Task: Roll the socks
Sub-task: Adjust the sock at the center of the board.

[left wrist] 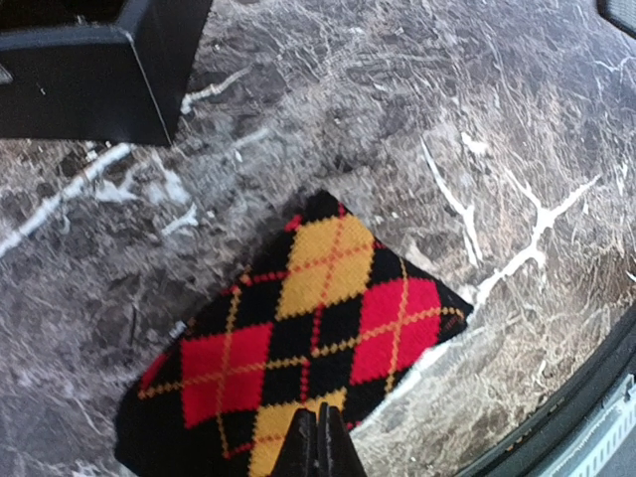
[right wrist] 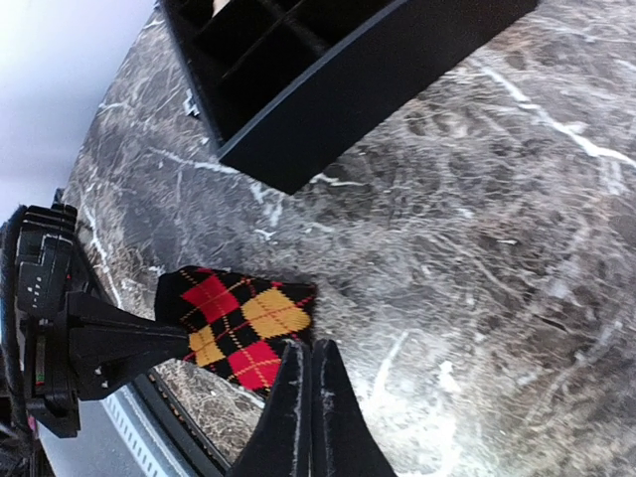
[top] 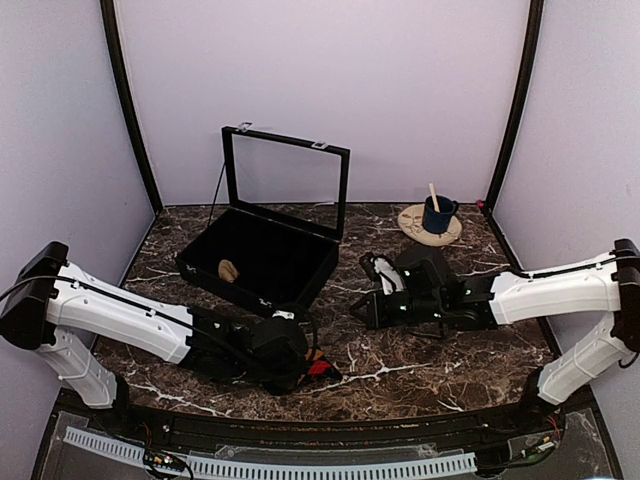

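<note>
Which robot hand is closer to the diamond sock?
Left. The left gripper is right at the edge of the sock, shut. The right gripper, also shut, hovers apart from it, off to its right.

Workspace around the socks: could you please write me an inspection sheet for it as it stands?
Surface: dark marble-patterned table, no spills seen.
Job's things: socks lie flat near the front edge, argyle side up, not yet rolled.
Clutter: black box, lid up, a small tan item inside; blue mug with a stick, on a round coaster.
Grippers: left gripper shut, tips at the socks, pinch on the fabric unclear; right gripper shut, empty, close by the socks.
Cables: black cable along the left arm.
Surroundings: pale walls, black corner posts.
</note>
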Controlling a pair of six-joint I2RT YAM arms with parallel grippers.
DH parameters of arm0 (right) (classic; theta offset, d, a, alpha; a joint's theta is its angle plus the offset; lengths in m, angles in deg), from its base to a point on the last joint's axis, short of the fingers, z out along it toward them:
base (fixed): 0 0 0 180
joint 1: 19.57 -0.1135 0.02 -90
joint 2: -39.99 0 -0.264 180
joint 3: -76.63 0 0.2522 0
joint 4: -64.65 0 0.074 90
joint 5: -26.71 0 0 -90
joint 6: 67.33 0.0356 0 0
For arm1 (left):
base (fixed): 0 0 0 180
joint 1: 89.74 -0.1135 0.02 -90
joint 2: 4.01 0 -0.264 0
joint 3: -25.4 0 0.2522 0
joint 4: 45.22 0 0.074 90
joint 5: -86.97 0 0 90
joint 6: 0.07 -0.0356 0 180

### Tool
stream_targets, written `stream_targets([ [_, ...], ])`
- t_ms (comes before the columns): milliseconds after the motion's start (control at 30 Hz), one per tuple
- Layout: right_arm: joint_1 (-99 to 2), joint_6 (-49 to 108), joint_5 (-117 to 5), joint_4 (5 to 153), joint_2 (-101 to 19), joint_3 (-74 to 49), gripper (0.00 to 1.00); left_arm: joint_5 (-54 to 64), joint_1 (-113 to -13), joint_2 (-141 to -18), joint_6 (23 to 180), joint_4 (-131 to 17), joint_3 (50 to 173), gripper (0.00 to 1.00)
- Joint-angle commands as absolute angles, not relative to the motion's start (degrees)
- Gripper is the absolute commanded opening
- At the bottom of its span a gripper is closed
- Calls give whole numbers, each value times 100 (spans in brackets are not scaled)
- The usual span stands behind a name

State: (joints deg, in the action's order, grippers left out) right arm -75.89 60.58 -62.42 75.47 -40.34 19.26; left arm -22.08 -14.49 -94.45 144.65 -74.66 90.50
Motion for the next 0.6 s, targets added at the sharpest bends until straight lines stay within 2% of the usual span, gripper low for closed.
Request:
stream_targets([
  [0, -7627, 6168, -5450, 6701, -4389, 1989, 0, -2216, -1271, -9450, 14844, -7472, 8902, 0],
  [567, -8342, 6786, -4604, 4774, -6198, 1957, 0, -2234, -1093, -9248, 15712, -8013, 8262, 0],
])
